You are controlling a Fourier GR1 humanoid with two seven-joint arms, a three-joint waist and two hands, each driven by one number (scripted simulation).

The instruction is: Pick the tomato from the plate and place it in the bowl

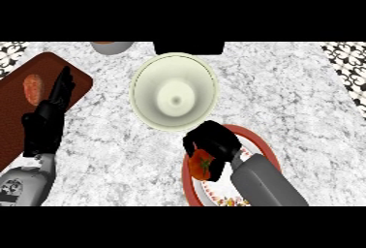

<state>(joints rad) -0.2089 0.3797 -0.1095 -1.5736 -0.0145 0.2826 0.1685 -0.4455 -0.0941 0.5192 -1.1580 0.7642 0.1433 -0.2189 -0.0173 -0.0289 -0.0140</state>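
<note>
Tomato (202, 165) was red with a dark green stem patch, at lower centre-right of the frame, over the red-rimmed plate (262, 145). Right hand (212, 139) was curled round its top. Bowl (174, 91), pale cream, sat just above the plate at upper centre. Left hand (49, 116) rested open at left, over a brown board (22, 82). Bare marble tabletop (286, 87) lay right of the bowl.

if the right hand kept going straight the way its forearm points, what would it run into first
Most likely the bowl. The right hand, curled round the tomato over the plate, points up-left toward the bowl's near rim. Its height is unclear, so it might pass above the rim.
</note>
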